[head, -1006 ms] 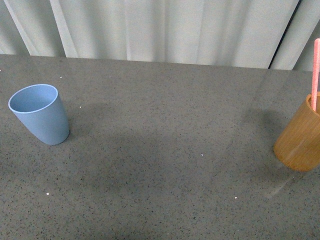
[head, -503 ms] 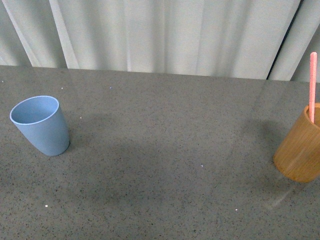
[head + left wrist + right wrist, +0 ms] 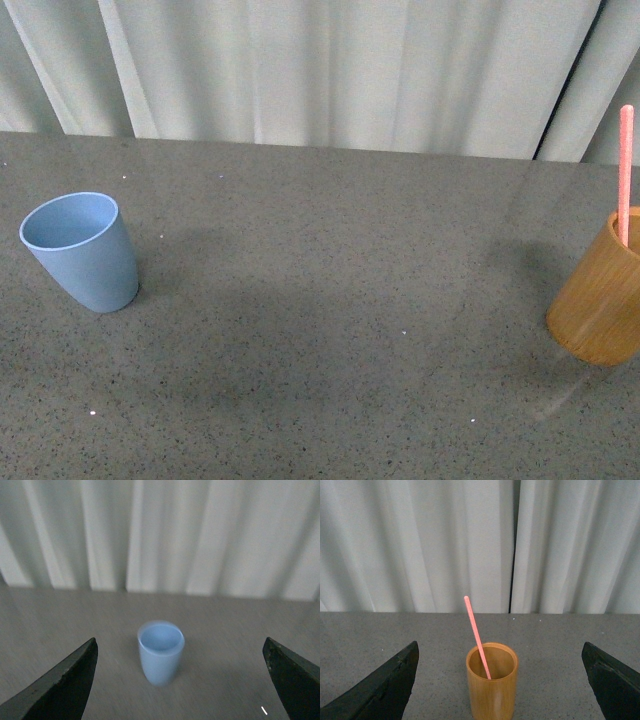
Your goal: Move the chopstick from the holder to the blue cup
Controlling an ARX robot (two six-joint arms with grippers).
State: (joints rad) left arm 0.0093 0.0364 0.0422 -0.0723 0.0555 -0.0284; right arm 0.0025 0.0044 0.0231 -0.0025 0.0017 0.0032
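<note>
**A:** How far along is the job?

**B:** Not begun, by my judgement. Nearest, the left fingers [image 3: 60, 680] stand wide apart with nothing between them. The right fingers [image 3: 380, 680] are spread just as wide and are just as empty.

**A:** Where is the chopstick?

**B:** The slim pink chopstick [image 3: 476, 635] is straight ahead of the right fingers, in line with the gap between them and well beyond their tips. Its lower end sits inside the round tan bamboo holder [image 3: 491, 685]. It leans there, with most of its length rising above the rim.

**A:** And the target?

**B:** The tapered pale blue plastic cup [image 3: 160, 652] stands upright ahead of the left fingers, also in line with their gap and well apart from the tips. Its inside looks empty. Cup and holder both rest on the dark grey speckled counter [image 3: 320, 300], well apart from each other.

**A:** So what is left?

**B:** Everything, I think: closing on the chopstick, drawing it up out of the holder, carrying it across, and lowering it into the blue cup.

**A:** The count?

**B:** Two pairs of fingers, one chopstick, one holder and one cup. Farthest back hangs one pleated white curtain [image 3: 320, 60].
</note>
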